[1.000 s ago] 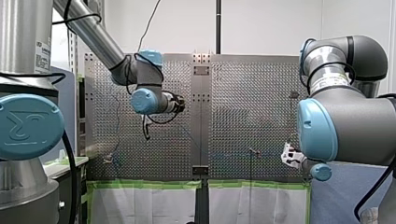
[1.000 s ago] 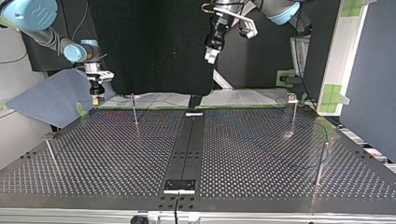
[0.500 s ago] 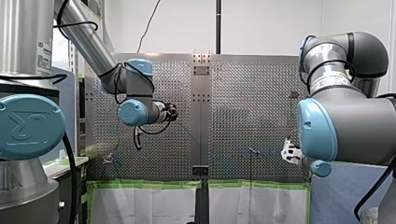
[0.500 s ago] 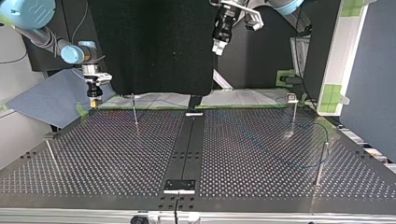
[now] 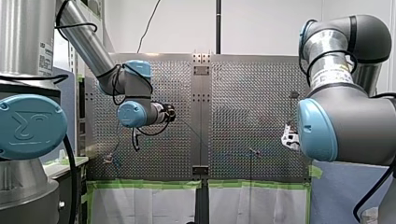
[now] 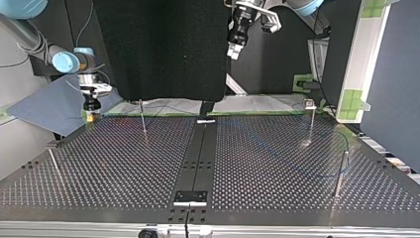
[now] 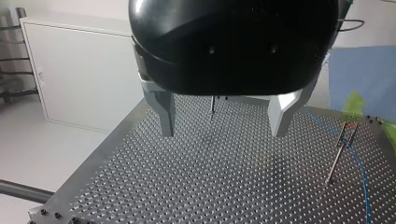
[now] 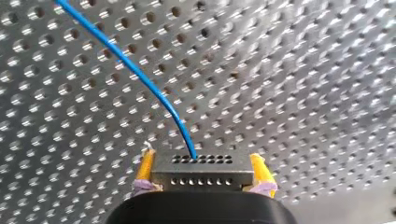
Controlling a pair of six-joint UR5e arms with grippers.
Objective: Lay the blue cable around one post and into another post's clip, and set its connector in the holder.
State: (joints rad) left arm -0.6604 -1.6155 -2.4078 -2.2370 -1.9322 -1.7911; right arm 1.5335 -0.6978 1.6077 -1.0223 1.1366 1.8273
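Note:
In the right wrist view my right gripper (image 8: 201, 175) is shut on the black connector (image 8: 201, 167), which sits between its yellow pads (image 8: 145, 167). The blue cable (image 8: 140, 77) runs from the connector across the perforated plate. In the top view this gripper (image 6: 90, 117) hangs at the table's far left corner. My left gripper (image 7: 222, 126) is open and empty, high above the table (image 6: 233, 49). Ahead of it stand a thin post (image 7: 212, 105) and, off to one side, a clip post (image 7: 338, 154) with the blue cable (image 7: 358, 165) lying beside it.
Several thin posts stand on the perforated table: one at the top view's back left (image 6: 142, 119), one at the back right (image 6: 310, 121), one at the right (image 6: 341, 171), one at the left edge (image 6: 53, 161). A dark centre strip (image 6: 198, 158) carries a small bracket (image 6: 190, 197). Blue cloth (image 6: 47, 106) lies beyond the left corner.
My right gripper has carried the connector leftward and lower in the top view. My left arm has drawn back toward the front view's left, its gripper shifting slightly right in the top view.

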